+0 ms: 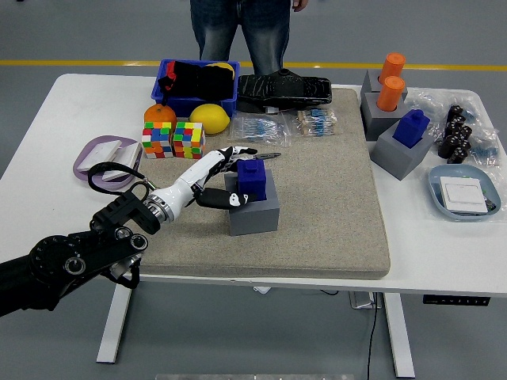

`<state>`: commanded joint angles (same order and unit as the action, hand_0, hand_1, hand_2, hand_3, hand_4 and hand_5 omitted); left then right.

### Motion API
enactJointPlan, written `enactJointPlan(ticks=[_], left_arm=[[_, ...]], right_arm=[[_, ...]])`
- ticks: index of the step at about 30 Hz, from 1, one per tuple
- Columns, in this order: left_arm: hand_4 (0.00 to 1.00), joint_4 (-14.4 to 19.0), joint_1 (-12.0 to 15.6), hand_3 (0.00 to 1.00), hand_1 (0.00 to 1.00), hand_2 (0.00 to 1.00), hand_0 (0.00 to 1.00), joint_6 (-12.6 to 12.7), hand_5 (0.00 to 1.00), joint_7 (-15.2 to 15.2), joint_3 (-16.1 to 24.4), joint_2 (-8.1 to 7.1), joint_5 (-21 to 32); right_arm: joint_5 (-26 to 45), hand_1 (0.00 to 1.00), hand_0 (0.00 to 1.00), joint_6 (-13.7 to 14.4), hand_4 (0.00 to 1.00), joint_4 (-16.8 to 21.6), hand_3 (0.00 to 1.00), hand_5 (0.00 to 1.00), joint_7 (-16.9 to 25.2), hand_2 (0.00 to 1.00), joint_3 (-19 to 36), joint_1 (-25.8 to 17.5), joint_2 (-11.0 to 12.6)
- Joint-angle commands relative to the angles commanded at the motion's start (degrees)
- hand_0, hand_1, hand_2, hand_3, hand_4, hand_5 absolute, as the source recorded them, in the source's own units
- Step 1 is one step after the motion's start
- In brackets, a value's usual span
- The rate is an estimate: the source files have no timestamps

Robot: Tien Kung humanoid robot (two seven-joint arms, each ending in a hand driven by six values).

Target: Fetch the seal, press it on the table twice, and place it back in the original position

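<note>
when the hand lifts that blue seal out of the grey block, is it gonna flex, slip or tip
The blue seal looks like a rigid, blocky piece, so it probably won't flex. Its faces look smooth, so the left hand with fingers at its sides may slip unless it squeezes firmly. It sits in the grey block, which looks free-standing, so the block might lift or tip if the fit is snug.

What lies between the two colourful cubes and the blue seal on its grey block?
In the head view, the left hand reaches in between the cubes and the blue seal.

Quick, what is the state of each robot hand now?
Left robot hand: fingers around the blue seal on its grey block; a firm grasp cannot be told.
Right robot hand: not in view.
</note>
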<state>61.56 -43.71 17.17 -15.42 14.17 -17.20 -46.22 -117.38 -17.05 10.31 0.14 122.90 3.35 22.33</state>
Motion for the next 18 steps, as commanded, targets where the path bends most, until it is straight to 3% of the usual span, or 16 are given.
enactJointPlan(ticks=[11, 12, 17, 18], left_arm=[[0.969, -0.22, 0.13, 0.922, 0.882, 0.855, 0.834, -3.05, 0.092, 1.16, 1.15, -0.18, 0.16], [0.998, -0.27, 0.14, 0.975, 0.983, 0.967, 0.923, -3.47, 0.308, 1.28, 1.34, -0.21, 0.29], [0.998, -0.37, 0.26, 0.975, 0.983, 0.967, 0.923, -5.28, 0.308, 1.56, 2.38, -0.38, 0.96], [0.998, -0.35, 0.34, 0.998, 0.998, 0.998, 0.990, -5.87, 0.421, 1.73, 2.74, -0.45, 1.24]], right_arm=[[-0.08, 0.782, 0.886, 0.06, 0.899, 0.00, 0.771, 0.622, -0.10, 0.774, 0.10, -0.13, -0.12], [-0.08, 0.782, 0.886, 0.07, 0.899, 0.00, 0.770, 0.622, -0.10, 0.774, 0.17, -0.12, -0.14], [-0.05, 0.782, 0.886, 0.06, 0.899, 0.00, 0.770, 0.622, -0.11, 0.774, -0.01, -0.08, -0.15], [-0.06, 0.782, 0.886, 0.07, 0.899, 0.00, 0.770, 0.622, -0.10, 0.774, -0.10, -0.08, -0.15]])
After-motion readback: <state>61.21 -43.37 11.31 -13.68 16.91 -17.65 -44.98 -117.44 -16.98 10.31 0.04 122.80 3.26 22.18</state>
